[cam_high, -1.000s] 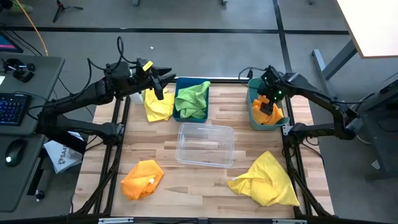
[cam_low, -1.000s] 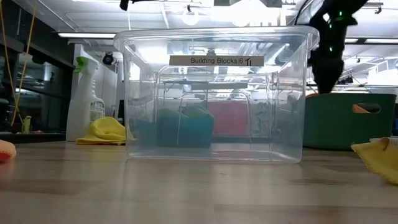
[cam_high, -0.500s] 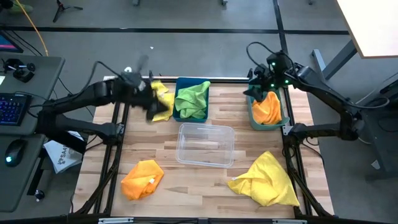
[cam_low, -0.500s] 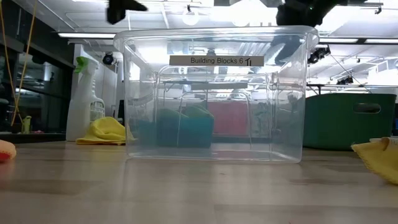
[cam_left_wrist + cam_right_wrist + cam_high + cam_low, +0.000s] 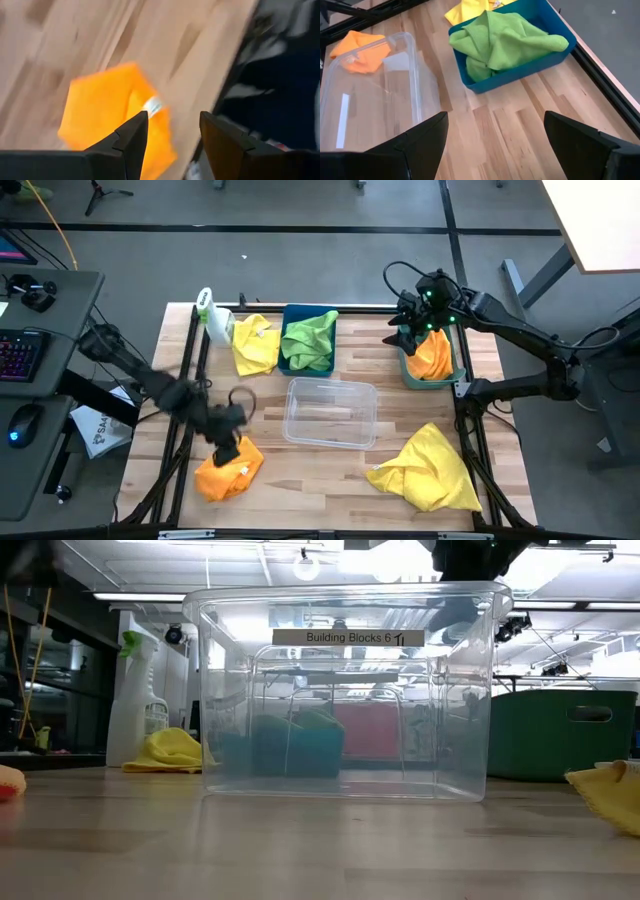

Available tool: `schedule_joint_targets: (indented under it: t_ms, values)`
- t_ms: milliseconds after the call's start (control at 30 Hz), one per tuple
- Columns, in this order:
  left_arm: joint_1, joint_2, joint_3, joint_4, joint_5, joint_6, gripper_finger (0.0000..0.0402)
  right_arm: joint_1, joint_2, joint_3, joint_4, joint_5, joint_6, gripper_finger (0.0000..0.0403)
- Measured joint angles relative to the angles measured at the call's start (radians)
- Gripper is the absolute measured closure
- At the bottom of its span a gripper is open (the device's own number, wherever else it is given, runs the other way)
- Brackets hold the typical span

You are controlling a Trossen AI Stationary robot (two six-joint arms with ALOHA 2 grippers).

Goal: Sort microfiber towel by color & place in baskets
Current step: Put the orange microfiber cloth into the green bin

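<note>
Table [image 5: 270, 395] carries three bins: clear bin [image 5: 331, 412] at centre, empty; blue bin [image 5: 308, 340] holds a green towel [image 5: 309, 338]; teal bin [image 5: 424, 360] holds an orange one [image 5: 433, 355]. Loose: big yellow towel [image 5: 430, 468] front right, small yellow towel [image 5: 254, 345] beside the blue bin, orange towel [image 5: 229, 466] front left. Left gripper [image 5: 228, 445] is still well above that orange towel, fingers spread, nothing held. Right gripper [image 5: 412, 330] is over the teal bin, fingers wide apart, empty. Cloth looks light, limp, non-slip; I'd pinch a raised fold near the middle.
</note>
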Motion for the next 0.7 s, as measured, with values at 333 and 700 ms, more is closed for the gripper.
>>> schedule_joint_targets:
  t_ms: [333, 700]
  values:
    - [-0.208, 0.179, -0.064, 0.008, -0.049, -0.082, 0.0233, 0.0, 0.0, 0.0, -0.001, 0.001, 0.0, 0.0077]
    - [-0.322, 0.339, -0.064, 0.047, -0.025, -0.125, 0.0233, -0.001, 0.0, -0.001, -0.009, 0.002, 0.01, 0.0077]
